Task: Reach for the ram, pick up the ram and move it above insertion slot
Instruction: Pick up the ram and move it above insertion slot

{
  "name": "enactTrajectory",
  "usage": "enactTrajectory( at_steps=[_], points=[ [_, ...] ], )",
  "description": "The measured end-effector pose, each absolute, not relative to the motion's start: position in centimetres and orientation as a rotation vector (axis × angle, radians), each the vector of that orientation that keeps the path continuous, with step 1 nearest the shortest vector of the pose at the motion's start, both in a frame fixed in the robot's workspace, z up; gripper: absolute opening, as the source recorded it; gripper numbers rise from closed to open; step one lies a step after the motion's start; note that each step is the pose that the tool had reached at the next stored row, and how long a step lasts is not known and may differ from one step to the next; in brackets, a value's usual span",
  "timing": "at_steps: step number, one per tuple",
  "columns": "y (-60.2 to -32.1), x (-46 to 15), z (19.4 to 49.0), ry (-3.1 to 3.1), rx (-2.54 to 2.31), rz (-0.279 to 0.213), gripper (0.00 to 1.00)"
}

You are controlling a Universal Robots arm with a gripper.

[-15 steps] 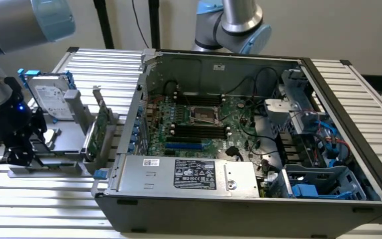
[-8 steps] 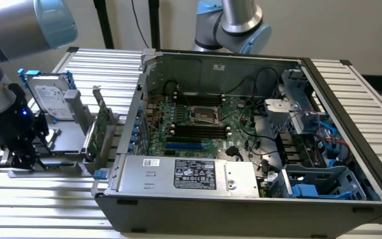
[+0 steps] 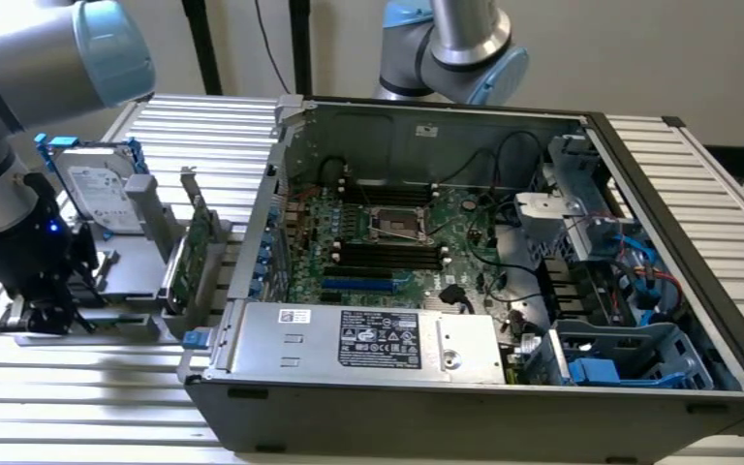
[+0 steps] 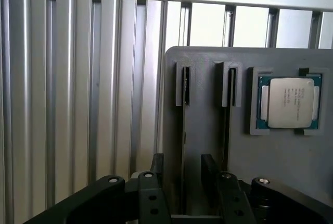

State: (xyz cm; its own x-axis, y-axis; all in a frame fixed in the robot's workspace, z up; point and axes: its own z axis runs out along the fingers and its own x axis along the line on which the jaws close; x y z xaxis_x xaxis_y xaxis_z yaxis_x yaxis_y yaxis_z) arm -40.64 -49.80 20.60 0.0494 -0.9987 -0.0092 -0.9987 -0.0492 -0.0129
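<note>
My black two-fingered gripper (image 4: 183, 177) hangs released over the grey plastic parts holder (image 4: 203, 60), its fingers (image 4: 157, 168) apart and straddling a narrow slot. Running down that slot, between the fingers and touched by neither, is a thin dark strip I take for the ram (image 4: 183, 140), a long flat circuit-board stick seen edge-on. I cannot make out its green from here. I judge it light and stiff but fragile, best pinched on its flat faces near mid-length, clear of the contacts. Further along the holder a square silver processor chip (image 4: 287, 102) sits in its recess. In the exterior view the gripper (image 3: 46, 312) is low over the ribbed aluminium table (image 3: 75, 387), to the exterior view's left of the open grey computer case (image 3: 476, 417).
</note>
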Motion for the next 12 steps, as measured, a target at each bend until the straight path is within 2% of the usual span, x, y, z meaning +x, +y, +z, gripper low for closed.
enactTrajectory(
  at_steps=[6, 7, 8, 9, 10, 11, 12],
  points=[
    [-49.81, -40.59, 20.2, 2.154, -2.263, 0.007, 0.42],
    [-49.81, -40.57, 20.16, 2.153, -2.262, 0.008, 0.34],
    [-49.81, -40.55, 20.12, 2.153, -2.261, 0.009, 0.34],
    [-49.81, -40.54, 20.1, 2.152, -2.261, 0.01, 0.27],
    [-49.81, -40.52, 20.08, 2.151, -2.26, 0.012, 0.27],
    [-49.81, -40.5, 20.05, 2.151, -2.259, 0.013, 0.21],
    [-49.81, -40.48, 20.03, 2.15, -2.259, 0.015, 0.21]
  ],
)
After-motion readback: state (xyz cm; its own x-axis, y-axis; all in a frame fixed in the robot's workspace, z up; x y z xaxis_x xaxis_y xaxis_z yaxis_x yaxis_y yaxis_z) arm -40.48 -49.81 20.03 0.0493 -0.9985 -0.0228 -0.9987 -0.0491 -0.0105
